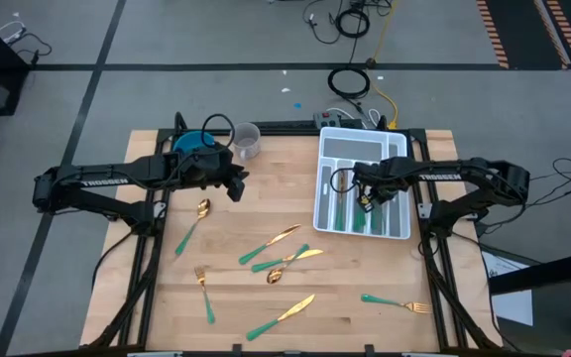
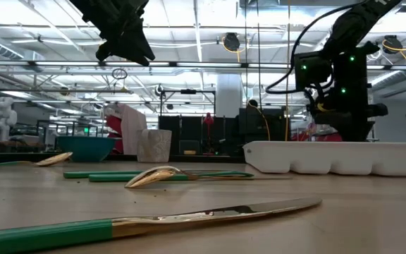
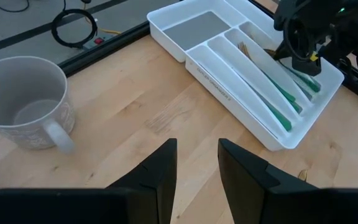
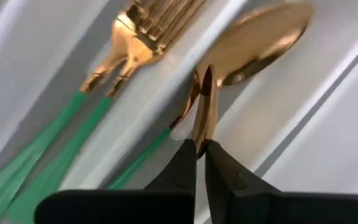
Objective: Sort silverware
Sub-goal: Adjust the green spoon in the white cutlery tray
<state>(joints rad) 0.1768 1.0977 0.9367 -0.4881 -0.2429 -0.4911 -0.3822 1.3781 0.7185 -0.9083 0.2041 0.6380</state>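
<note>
Loose silverware with gold heads and teal handles lies flat on the wooden table: a spoon (image 1: pixel 202 209), a fork (image 1: pixel 204 290), knives (image 1: pixel 272 245) (image 1: pixel 282 316), another spoon (image 1: pixel 287 268) and a fork (image 1: pixel 396 301). More pieces lie in the white divided tray (image 1: pixel 327 194): forks (image 4: pixel 143 26) in one slot and a spoon (image 4: pixel 263 38) in the slot beside it. My right gripper (image 1: pixel 366 203) (image 4: pixel 201 148) hangs over the tray, shut on a thin gold piece. My left gripper (image 1: pixel 234 184) (image 3: pixel 196 163) is open, held high above bare wood near the mug. My right gripper pinches a thin gold piece of silverware (image 4: pixel 204 106) between its two fingertips, seen edge-on, so I cannot tell whether it is a spoon. The fingers (image 4: pixel 184 163) come from above, pointing down into the tray. The piece stands out beyond the fingertips, just over the spoon slot.
A grey-white mug (image 1: pixel 247 141) (image 3: pixel 25 102) and a blue bowl (image 1: pixel 194 145) stand at the table's far edge, by the left arm. The tray (image 2: pixel 337 156) sits at the far right. Bare wood lies between the mug and the tray. Cables run on the floor beyond the table.
</note>
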